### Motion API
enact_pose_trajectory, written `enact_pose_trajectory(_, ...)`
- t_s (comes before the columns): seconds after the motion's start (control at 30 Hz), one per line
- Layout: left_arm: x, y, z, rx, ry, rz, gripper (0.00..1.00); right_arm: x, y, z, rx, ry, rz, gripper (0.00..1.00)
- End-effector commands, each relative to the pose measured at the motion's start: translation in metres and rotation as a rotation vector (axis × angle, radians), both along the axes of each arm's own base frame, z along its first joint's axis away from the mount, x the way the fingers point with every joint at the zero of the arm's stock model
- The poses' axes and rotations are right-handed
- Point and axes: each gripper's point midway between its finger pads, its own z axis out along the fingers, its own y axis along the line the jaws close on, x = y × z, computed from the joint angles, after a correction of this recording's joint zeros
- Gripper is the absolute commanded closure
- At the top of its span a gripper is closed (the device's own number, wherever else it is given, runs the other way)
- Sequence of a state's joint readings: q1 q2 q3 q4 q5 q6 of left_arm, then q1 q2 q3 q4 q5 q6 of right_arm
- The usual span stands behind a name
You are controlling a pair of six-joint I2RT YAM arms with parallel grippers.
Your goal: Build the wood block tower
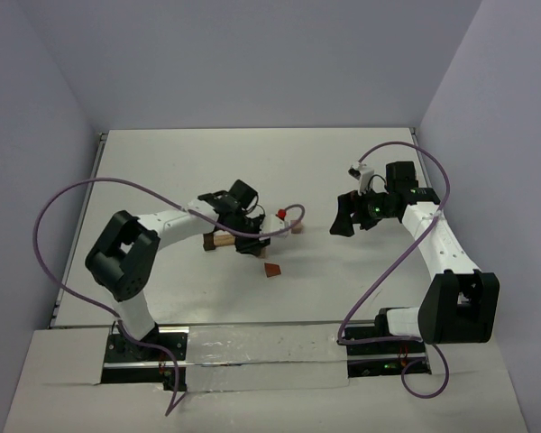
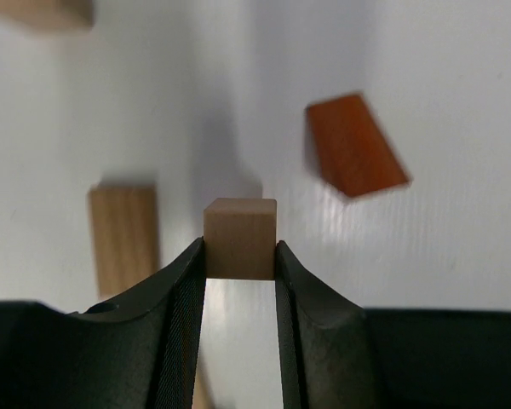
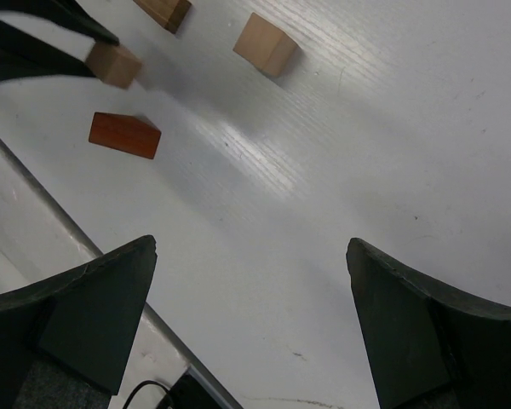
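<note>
My left gripper (image 2: pixel 239 257) is shut on a small tan cube (image 2: pixel 239 238) and holds it above the white table; in the top view the gripper (image 1: pixel 252 244) is left of centre. A reddish-brown wedge (image 2: pixel 354 145) lies on the table nearer its front edge and to the right, also in the top view (image 1: pixel 271 270). A long tan block (image 2: pixel 123 239) lies to the left, also in the top view (image 1: pixel 218 241). Another tan cube (image 1: pixel 296 228) lies further right. My right gripper (image 3: pixel 251 256) is open and empty above bare table, away from the blocks (image 1: pixel 347 217). No stack shows.
The right wrist view shows the wedge (image 3: pixel 124 135), the loose cube (image 3: pixel 266 44), the held cube (image 3: pixel 113 64) and the table's near edge strip (image 3: pixel 43 213). A purple cable (image 1: pixel 63 198) loops over the table's left side. Grey walls stand round the table.
</note>
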State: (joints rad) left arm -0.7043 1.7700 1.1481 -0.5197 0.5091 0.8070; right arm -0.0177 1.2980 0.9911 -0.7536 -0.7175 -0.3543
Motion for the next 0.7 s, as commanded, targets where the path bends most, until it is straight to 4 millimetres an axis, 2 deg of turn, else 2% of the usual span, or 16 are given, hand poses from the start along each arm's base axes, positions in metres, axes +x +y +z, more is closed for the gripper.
enact_pose_trajectory(0.0, 0.011, 0.025, 0.051, -0.097, -0.039, 0.005, 0.92, -0.002, -0.001, 0.005, 0.002, -0.031, 0.008, 0.0)
enact_pose_trajectory(0.13, 0.022, 0.039, 0.047, -0.059, -0.082, 0.048, 0.93, 0.0, -0.003, 0.001, -0.016, -0.032, 0.0, 0.0)
enact_pose_trajectory(0.27, 0.041, 0.043, 0.036, -0.035, -0.093, 0.092, 0.92, 0.003, -0.005, -0.001, -0.022, -0.033, -0.014, 0.0)
enact_pose_trajectory(0.5, 0.062, 0.029, 0.027, -0.049, -0.081, 0.125, 0.9, 0.007, -0.007, -0.003, -0.032, -0.042, -0.033, 0.0)
enact_pose_trajectory(0.67, 0.069, 0.024, 0.025, -0.049, -0.076, 0.127, 0.89, 0.008, -0.006, -0.004, -0.02, -0.035, -0.035, 0.0)
